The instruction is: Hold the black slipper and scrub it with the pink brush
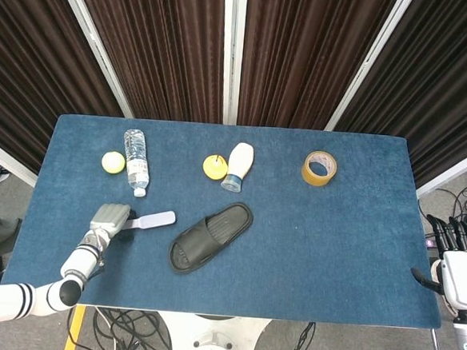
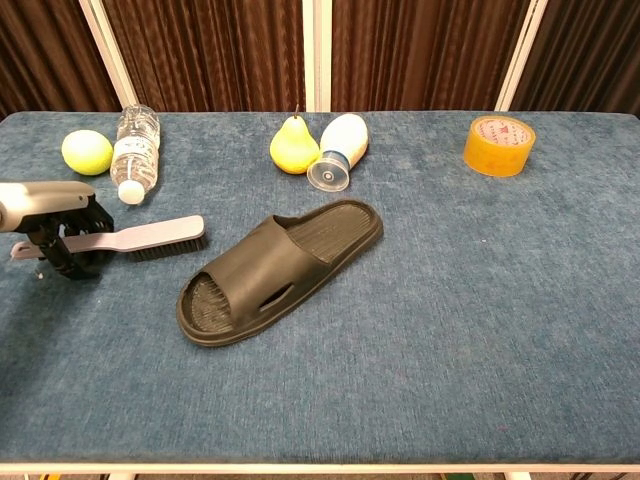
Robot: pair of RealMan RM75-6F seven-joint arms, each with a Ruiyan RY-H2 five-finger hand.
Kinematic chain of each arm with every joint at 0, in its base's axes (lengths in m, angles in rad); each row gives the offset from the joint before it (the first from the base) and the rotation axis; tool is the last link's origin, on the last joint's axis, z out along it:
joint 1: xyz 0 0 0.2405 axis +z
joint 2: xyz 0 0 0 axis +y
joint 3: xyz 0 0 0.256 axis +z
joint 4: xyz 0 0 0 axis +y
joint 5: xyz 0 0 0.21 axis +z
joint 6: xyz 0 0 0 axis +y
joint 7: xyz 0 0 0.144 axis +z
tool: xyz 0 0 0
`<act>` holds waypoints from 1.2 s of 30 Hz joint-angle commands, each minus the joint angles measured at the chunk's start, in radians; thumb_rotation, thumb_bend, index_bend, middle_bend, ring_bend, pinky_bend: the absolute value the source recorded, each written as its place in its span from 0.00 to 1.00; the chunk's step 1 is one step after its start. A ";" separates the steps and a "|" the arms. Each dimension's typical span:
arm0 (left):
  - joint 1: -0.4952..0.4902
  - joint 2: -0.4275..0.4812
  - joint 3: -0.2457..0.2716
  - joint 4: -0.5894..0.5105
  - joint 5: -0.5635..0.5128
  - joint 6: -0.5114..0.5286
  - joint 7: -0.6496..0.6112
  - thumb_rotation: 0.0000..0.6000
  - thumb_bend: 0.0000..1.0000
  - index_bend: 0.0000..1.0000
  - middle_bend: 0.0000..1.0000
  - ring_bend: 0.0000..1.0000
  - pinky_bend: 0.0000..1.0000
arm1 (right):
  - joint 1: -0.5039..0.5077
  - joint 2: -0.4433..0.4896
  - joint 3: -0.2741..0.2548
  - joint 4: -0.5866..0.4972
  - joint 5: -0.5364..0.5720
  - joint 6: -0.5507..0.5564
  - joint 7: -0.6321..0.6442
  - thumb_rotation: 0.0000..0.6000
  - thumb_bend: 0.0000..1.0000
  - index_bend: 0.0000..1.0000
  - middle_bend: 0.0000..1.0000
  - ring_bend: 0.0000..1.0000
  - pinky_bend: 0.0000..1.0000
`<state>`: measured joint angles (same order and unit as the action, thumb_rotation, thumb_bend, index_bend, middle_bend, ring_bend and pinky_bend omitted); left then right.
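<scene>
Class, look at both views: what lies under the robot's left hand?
Under the left hand lies the handle end of the pink brush, on the blue table. The hand covers most of the handle, so how the fingers meet it cannot be seen.
</scene>
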<state>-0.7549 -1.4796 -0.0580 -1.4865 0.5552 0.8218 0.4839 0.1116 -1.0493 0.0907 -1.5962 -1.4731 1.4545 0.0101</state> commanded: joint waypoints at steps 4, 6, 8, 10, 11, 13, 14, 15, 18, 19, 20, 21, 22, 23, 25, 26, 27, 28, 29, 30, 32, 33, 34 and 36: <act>0.001 -0.007 0.006 -0.016 0.005 0.032 0.000 1.00 0.35 0.67 0.75 0.66 0.68 | -0.002 0.001 0.000 -0.003 0.003 0.001 -0.003 1.00 0.03 0.03 0.13 0.00 0.01; -0.001 -0.009 0.008 -0.018 0.004 0.030 -0.002 1.00 0.36 0.69 0.78 0.69 0.70 | -0.003 0.000 0.000 -0.004 0.003 0.002 -0.003 1.00 0.03 0.03 0.13 0.00 0.01; -0.003 -0.015 0.011 -0.010 0.001 0.024 -0.002 1.00 0.38 0.71 0.80 0.71 0.74 | -0.004 -0.002 0.000 -0.004 0.004 0.003 0.000 1.00 0.03 0.03 0.13 0.00 0.01; -0.002 -0.024 0.010 -0.001 0.003 0.024 -0.009 1.00 0.38 0.74 0.82 0.73 0.80 | -0.005 -0.002 0.000 -0.005 0.006 0.003 0.000 1.00 0.03 0.03 0.13 0.00 0.01; -0.001 -0.029 0.011 0.007 0.006 0.024 -0.013 1.00 0.38 0.76 0.84 0.74 0.83 | -0.007 -0.002 0.000 -0.005 0.008 0.003 0.000 1.00 0.03 0.03 0.13 0.00 0.01; 0.002 -0.037 0.009 0.018 0.014 0.030 -0.022 1.00 0.38 0.81 0.88 0.77 0.89 | -0.007 -0.001 -0.001 -0.008 0.011 0.002 -0.001 1.00 0.03 0.03 0.13 0.00 0.01; 0.009 -0.045 0.004 0.027 0.028 0.043 -0.035 1.00 0.38 0.83 0.90 0.79 0.91 | -0.007 -0.001 -0.001 -0.009 0.011 0.001 -0.001 1.00 0.03 0.03 0.13 0.00 0.01; 0.015 -0.050 0.001 0.033 0.040 0.053 -0.045 1.00 0.38 0.86 0.93 0.82 0.95 | -0.007 -0.001 -0.001 -0.010 0.011 -0.001 -0.001 1.00 0.03 0.03 0.13 0.00 0.01; 0.042 -0.066 -0.018 0.049 0.092 0.091 -0.102 1.00 0.39 0.95 0.99 0.88 1.00 | -0.004 -0.003 -0.005 -0.012 0.009 -0.010 -0.001 1.00 0.03 0.03 0.13 0.00 0.01; 0.053 -0.070 -0.027 0.052 0.112 0.105 -0.128 1.00 0.40 0.97 1.00 0.90 1.00 | -0.002 -0.003 -0.006 -0.013 0.008 -0.014 0.000 1.00 0.03 0.03 0.13 0.00 0.01; 0.071 -0.074 -0.041 0.058 0.147 0.129 -0.170 1.00 0.42 0.99 1.00 0.92 1.00 | 0.001 -0.004 -0.008 -0.014 0.006 -0.022 0.000 1.00 0.03 0.03 0.13 0.00 0.01; 0.085 -0.077 -0.053 0.060 0.175 0.147 -0.208 1.00 0.44 1.00 1.00 0.94 1.00 | 0.004 -0.004 -0.011 -0.015 0.004 -0.029 -0.001 1.00 0.03 0.03 0.13 0.00 0.01; 0.100 -0.079 -0.067 0.061 0.205 0.164 -0.253 1.00 0.46 1.00 1.00 0.96 1.00 | 0.007 -0.004 -0.012 -0.016 0.002 -0.036 -0.002 1.00 0.03 0.03 0.13 0.00 0.01; 0.121 -0.079 -0.085 0.061 0.253 0.187 -0.321 1.00 0.48 1.00 1.00 0.98 1.00 | 0.013 -0.004 -0.014 -0.019 -0.003 -0.045 -0.003 1.00 0.03 0.03 0.14 0.00 0.01; 0.151 -0.075 -0.106 0.064 0.328 0.222 -0.423 1.00 0.50 1.00 1.00 0.99 1.00 | 0.026 -0.001 -0.018 -0.025 -0.012 -0.065 -0.004 1.00 0.03 0.03 0.14 0.00 0.01; 0.169 -0.072 -0.113 0.068 0.383 0.245 -0.484 1.00 0.50 1.00 1.00 1.00 1.00 | 0.039 0.002 -0.020 -0.032 -0.021 -0.083 -0.004 1.00 0.03 0.03 0.14 0.00 0.01; 0.181 -0.068 -0.118 0.070 0.427 0.264 -0.534 1.00 0.51 1.00 1.00 1.00 1.00 | 0.051 0.006 -0.022 -0.038 -0.030 -0.100 -0.005 1.00 0.03 0.03 0.14 0.00 0.01; 0.193 -0.065 -0.122 0.073 0.469 0.283 -0.583 1.00 0.51 1.00 1.00 1.00 1.00 | 0.065 0.011 -0.022 -0.046 -0.040 -0.118 -0.004 1.00 0.03 0.03 0.14 0.00 0.01; 0.209 -0.063 -0.123 0.078 0.530 0.316 -0.644 1.00 0.52 1.00 1.00 1.00 1.00 | 0.088 0.017 -0.021 -0.057 -0.055 -0.147 0.000 1.00 0.03 0.03 0.15 0.00 0.01; 0.219 -0.063 -0.120 0.085 0.577 0.343 -0.684 1.00 0.52 1.00 1.00 1.00 1.00 | 0.109 0.021 -0.020 -0.065 -0.066 -0.171 0.003 1.00 0.03 0.03 0.15 0.00 0.01; 0.237 -0.060 -0.095 0.105 0.693 0.398 -0.765 1.00 0.53 1.00 1.00 1.00 1.00 | 0.168 0.029 -0.013 -0.085 -0.093 -0.241 0.011 1.00 0.03 0.06 0.18 0.01 0.03; 0.242 -0.058 -0.080 0.115 0.739 0.416 -0.793 1.00 0.53 1.00 1.00 1.00 1.00 | 0.198 0.029 -0.007 -0.092 -0.102 -0.275 0.020 1.00 0.04 0.07 0.19 0.02 0.04; 0.246 -0.058 -0.063 0.129 0.790 0.437 -0.819 1.00 0.53 1.00 1.00 1.00 1.00 | 0.230 0.027 0.001 -0.096 -0.108 -0.311 0.029 1.00 0.04 0.09 0.20 0.02 0.05; 0.254 -0.064 -0.016 0.178 0.903 0.486 -0.862 1.00 0.53 1.00 1.00 1.00 1.00 | 0.315 0.009 0.023 -0.092 -0.113 -0.410 0.051 1.00 0.06 0.10 0.21 0.03 0.06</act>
<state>-0.5481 -1.5431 -0.1338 -1.3821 1.2562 1.1888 -0.2470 0.3237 -1.0313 0.0872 -1.6739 -1.5599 1.1578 0.0311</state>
